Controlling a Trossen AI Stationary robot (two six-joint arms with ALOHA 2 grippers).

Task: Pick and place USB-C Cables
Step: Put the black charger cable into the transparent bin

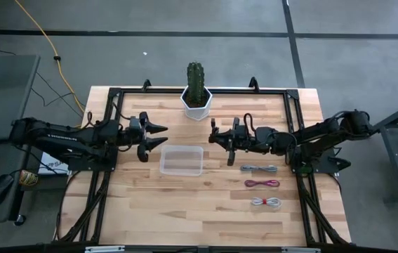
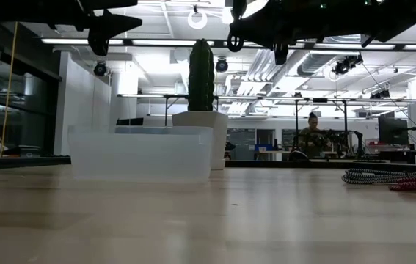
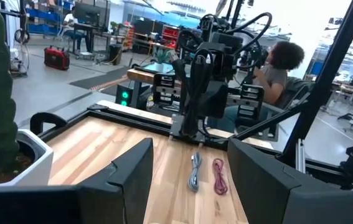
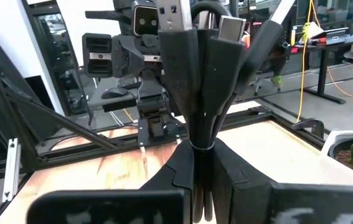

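My right gripper [image 1: 213, 137] hovers over the table's middle, right of the clear plastic container [image 1: 182, 160], and is shut on the black USB-C cable bundle [image 4: 201, 81]. The left wrist view also shows this black bundle [image 3: 196, 87]. The grey cable [image 1: 258, 169], the dark red cable [image 1: 262, 183] and the whitish cable [image 1: 266, 202] lie in a row on the wood near the right edge. My left gripper [image 1: 158, 137] is open in the air just left of the container's far end, facing the right gripper. My right gripper pinches the black bundle between its two fingers at the bundle's narrow banded middle [image 4: 202, 148]. The fingers reach level from the table's right. The bundle stands up from the fingers and fans out, its plugs [image 4: 229, 28] on top. It is lifted clear of the table.
A cactus in a white pot [image 1: 198, 95] stands at the far edge, behind the container. A black metal frame [image 1: 293, 119] runs around the tabletop. Bare wood lies near the front edge. A person [image 3: 282, 62] sits beyond the table's right side.
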